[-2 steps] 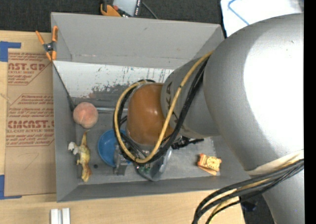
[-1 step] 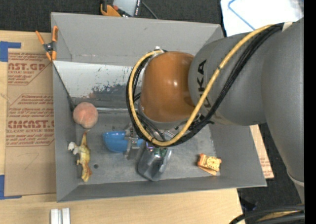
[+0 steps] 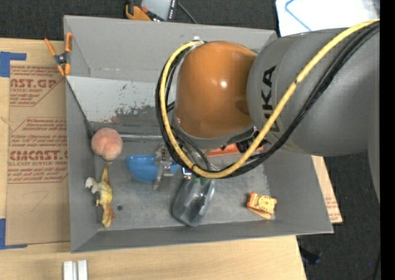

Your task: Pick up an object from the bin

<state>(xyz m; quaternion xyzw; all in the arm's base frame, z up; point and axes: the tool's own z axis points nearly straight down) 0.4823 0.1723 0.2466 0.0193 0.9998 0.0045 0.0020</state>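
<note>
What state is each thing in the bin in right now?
Peach ball: resting free, left side.
Blue piece: lying right beside the gripper.
Yellow giraffe: lying flat, left front corner.
Clear cup-like thing: lying on its side, near front.
Orange-yellow toy: lying alone, right front.

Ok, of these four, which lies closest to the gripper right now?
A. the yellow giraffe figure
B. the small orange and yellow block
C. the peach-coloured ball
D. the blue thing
D: the blue thing lies right against the gripper, on its left in the view. The peach-coloured ball and the yellow giraffe figure lie farther left, and the small orange and yellow block lies well off to the right.
</note>
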